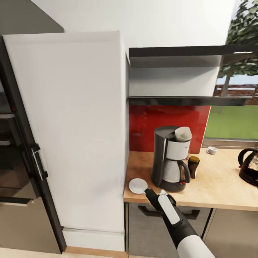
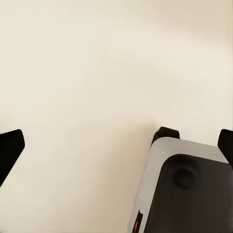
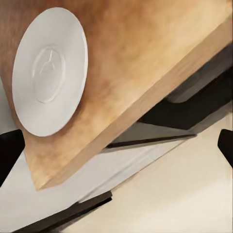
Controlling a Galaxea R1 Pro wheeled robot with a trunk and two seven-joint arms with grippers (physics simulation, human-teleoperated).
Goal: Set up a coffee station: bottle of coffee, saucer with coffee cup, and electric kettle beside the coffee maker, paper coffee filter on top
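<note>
Right gripper [image 1: 150, 192] jaws spread wide, nothing between them, at the countertop [image 1: 215, 182] edge just beside the saucer [image 1: 138, 185]. Saucer lies flat left of the coffee maker [image 1: 172, 157], coffee bottle [image 1: 194, 166] right of it. Left gripper [image 2: 116, 145] released too

— Where do we have our right arm [image 1: 179, 222]?
— Stretched forward and up from the lower right, with the right gripper [image 1: 154, 193] at the countertop's [image 1: 215, 186] front edge near its left corner. In the right wrist view we see dark fingertips [image 3: 9, 153] set wide apart, holding nothing.
— And the left gripper [image 2: 116, 145]?
— Its fingertips [image 2: 9, 148] are likewise spread wide.
</note>
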